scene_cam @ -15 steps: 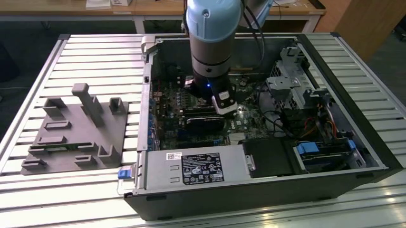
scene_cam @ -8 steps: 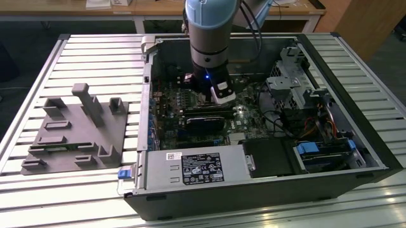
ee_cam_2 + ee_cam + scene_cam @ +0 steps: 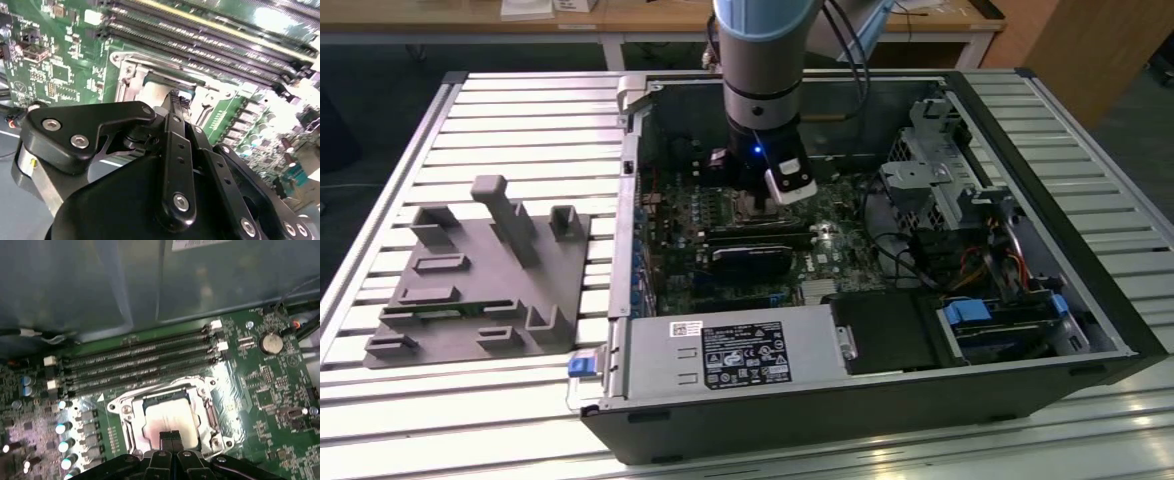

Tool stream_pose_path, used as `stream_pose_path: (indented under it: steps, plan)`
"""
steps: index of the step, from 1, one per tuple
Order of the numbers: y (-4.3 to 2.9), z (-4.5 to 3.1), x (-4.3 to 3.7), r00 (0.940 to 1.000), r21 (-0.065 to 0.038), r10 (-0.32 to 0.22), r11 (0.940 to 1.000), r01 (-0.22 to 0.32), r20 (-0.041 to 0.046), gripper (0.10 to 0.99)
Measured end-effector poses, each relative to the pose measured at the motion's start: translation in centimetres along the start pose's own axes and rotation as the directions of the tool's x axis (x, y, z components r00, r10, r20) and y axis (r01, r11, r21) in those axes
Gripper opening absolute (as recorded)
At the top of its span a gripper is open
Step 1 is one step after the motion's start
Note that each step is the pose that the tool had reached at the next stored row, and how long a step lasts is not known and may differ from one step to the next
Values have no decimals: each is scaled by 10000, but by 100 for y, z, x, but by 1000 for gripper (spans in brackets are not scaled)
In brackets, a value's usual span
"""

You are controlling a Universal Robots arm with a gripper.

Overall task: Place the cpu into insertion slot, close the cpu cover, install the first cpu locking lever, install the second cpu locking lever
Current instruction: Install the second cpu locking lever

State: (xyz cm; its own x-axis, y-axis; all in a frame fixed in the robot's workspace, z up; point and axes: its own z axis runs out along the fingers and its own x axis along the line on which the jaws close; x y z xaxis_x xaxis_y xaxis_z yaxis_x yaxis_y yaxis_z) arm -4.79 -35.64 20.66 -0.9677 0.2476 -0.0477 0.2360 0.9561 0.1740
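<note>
The cpu (image 3: 167,417), a dull silver square, lies in the insertion slot (image 3: 209,412) on the green board; in the second wrist view the cpu (image 3: 156,94) shows just past my fingertips. The cpu cover (image 3: 129,421), a silvery frame, lies flat around the chip with the chip's top showing through its window. My gripper (image 3: 171,437) hangs just above the near edge of the socket with its two black fingers pressed together, shut, nothing visible between them. In the exterior view the gripper (image 3: 778,200) reaches down into the open computer case. I cannot make out the locking levers.
Several long black memory slots (image 3: 140,360) run beside the socket. A coin battery (image 3: 272,343) sits on the board. A black card (image 3: 754,252) lies near the arm inside the case (image 3: 1107,330). A grey fixture (image 3: 467,280) stands on the slatted table at the exterior view's left.
</note>
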Motion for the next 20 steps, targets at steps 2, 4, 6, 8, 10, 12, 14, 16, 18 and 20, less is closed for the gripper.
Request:
stream_pose_path:
  steps: [2,4,6,8,10,12,14,16,18,20]
  plan:
    - [22,6,-39,10000,3,1,10000,-1,0,106]
    - [36,9,-49,10000,16,2,10000,-2,3,106]
    - [40,5,-49,10000,29,-1,10000,1,4,106]
    - [45,-20,-50,10000,27,-1,10000,1,5,106]
    - [52,-60,-52,10000,26,-1,10000,1,6,106]
    - [61,-111,-54,10000,28,0,10000,0,6,106]
    - [68,-151,-56,10000,28,0,10000,0,6,106]
    - [69,-156,-56,10000,26,-1,10000,1,6,106]
    - [69,-157,-56,10000,34,-1,10000,1,8,106]
    - [69,-157,-56,10000,40,-1,10000,1,9,106]
